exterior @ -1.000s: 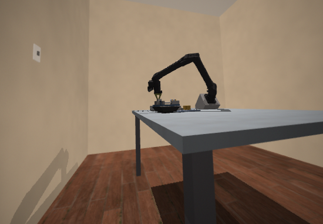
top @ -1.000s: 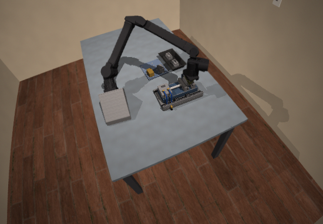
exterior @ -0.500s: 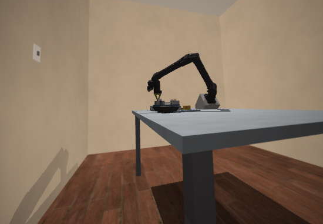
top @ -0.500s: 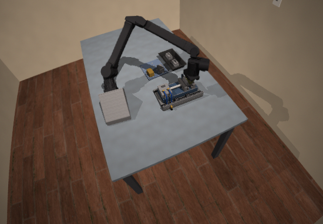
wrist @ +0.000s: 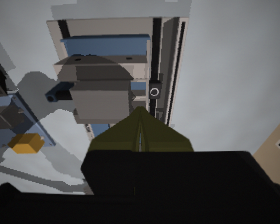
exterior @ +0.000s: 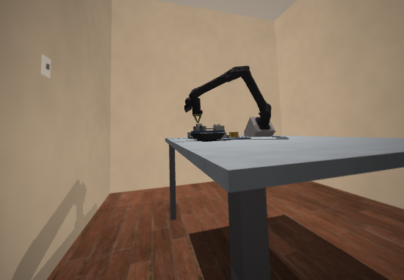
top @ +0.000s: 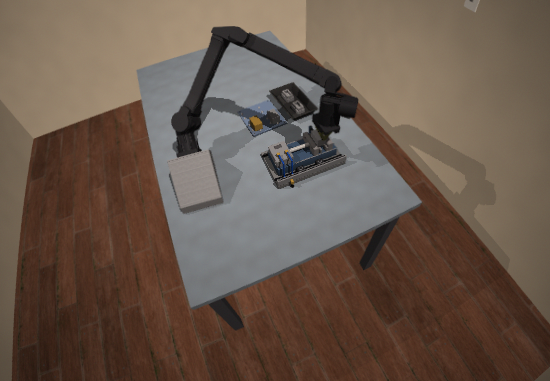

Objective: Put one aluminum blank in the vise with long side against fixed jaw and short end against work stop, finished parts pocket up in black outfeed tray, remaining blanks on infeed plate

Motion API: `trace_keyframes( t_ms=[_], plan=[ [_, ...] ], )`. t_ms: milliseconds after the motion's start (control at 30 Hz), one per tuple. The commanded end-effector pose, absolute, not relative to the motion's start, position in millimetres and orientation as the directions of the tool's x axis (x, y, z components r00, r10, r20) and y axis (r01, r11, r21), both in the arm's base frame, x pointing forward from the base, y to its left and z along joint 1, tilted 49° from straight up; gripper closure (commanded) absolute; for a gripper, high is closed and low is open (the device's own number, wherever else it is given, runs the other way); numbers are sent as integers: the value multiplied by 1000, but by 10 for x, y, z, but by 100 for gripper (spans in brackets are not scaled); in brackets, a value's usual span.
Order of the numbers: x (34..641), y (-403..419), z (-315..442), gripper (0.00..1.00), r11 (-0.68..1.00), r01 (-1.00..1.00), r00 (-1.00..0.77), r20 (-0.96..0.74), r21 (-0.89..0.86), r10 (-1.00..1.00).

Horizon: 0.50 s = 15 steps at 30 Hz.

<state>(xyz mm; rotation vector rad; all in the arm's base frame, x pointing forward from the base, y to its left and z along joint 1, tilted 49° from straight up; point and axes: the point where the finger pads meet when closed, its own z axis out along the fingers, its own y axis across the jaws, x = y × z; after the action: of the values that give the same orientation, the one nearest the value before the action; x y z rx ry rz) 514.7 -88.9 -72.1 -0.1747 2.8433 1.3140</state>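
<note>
The vise (top: pixel 305 157) (wrist: pixel 107 46) stands near the table's right side. A plain gray block (top: pixel 314 139) (wrist: pixel 102 102) lies between its jaws, alongside the fixed jaw (wrist: pixel 102 68). A dark rod (wrist: pixel 64 95) is at the block's left end in the wrist view. My gripper (top: pixel 325 138) (exterior: pixel 197 122) (wrist: pixel 140 111) is shut and empty, above the vise near the block's other end; contact cannot be told. A yellow brass block (top: pixel 255 123) (wrist: pixel 27 143) and a dark gray block (top: pixel 272 117) sit on the infeed plate (top: pixel 261 131). The black outfeed tray (top: pixel 306 91) holds two pocketed parts (top: pixel 286 94) (top: pixel 298 106), pockets up.
Blue hoses (top: pixel 285 164) rise at the moving jaw (top: pixel 277 148). A long rail (top: pixel 315 170) (wrist: pixel 175 75) runs along the vise's side. The infeed plate and tray are behind the vise in the top view. A large pale box (top: pixel 195 181) (exterior: pixel 257 128) stands by the arm base.
</note>
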Motion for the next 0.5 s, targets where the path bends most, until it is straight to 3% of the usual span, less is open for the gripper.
trace_keyframes(
  t_ms=[0,467],
  plan=[
    [5324,-1203,-457,100,662,-140,-990,-112,736,-85],
    [5316,-1426,-275,100,661,-139,-990,-107,737,-88]
  ],
)
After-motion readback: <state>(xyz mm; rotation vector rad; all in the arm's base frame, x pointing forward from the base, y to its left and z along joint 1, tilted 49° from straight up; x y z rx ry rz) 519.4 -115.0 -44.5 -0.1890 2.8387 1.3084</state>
